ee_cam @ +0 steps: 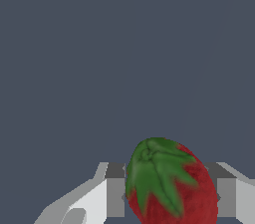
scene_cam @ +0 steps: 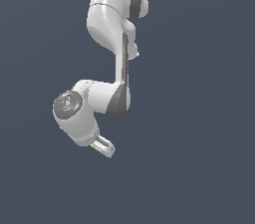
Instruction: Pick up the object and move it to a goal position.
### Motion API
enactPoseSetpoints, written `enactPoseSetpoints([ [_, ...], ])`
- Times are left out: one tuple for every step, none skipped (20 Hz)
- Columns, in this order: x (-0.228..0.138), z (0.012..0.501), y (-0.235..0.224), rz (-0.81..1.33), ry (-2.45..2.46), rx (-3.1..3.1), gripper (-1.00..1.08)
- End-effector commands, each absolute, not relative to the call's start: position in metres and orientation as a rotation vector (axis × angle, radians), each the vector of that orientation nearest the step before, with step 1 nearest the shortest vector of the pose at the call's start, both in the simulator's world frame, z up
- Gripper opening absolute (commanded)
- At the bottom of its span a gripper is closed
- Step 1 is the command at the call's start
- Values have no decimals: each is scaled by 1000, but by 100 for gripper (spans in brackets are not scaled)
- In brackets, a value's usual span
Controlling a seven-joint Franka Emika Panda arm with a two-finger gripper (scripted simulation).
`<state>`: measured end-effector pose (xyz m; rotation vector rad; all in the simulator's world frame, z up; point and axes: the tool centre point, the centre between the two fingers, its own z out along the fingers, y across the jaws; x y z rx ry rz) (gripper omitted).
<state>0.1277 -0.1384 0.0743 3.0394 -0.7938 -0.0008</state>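
The object (ee_cam: 169,188) is a red strawberry-like blob with a green leafy patch. In the wrist view it fills the gap between my two grey-padded fingers (ee_cam: 115,195), and both pads touch its sides. My gripper (ee_cam: 171,200) is shut on it. In the exterior view the white arm bends down to the gripper (scene_cam: 102,149) at lower centre. There the object (scene_cam: 91,147) is only a tiny green-red speck beside one white finger (scene_cam: 106,147). The hand hides the rest of it.
A plain dark grey-blue surface surrounds the arm in both views. No other objects, containers or edges show. No goal marker is visible in either view.
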Motion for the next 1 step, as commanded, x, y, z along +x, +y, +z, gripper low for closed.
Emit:
enactPoseSetpoints([
  [129,75,-139,0,-793,3040,-100],
])
